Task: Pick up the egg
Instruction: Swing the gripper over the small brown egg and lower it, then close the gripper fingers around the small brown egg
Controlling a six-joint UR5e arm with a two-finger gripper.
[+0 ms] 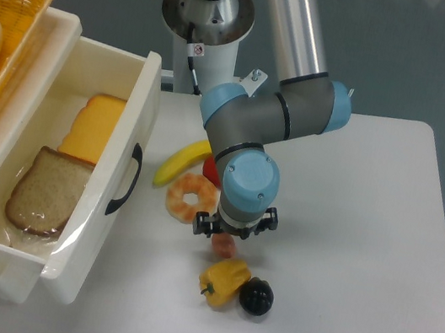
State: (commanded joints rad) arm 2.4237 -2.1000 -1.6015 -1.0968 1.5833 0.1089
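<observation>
Egg point(224, 245) first — you can see most of it, pinkish-brown, on the white table point(347, 239), just behind the yellow pepper point(223, 280) and black ball point(255, 296), directly under the gripper point(233, 231). Your gripper sits right over it, and the fingers are spread. Further back lie the shrimp point(190, 198), the banana point(181, 161) and — at the left — the open drawer point(123, 150) with bread point(46, 191).
</observation>
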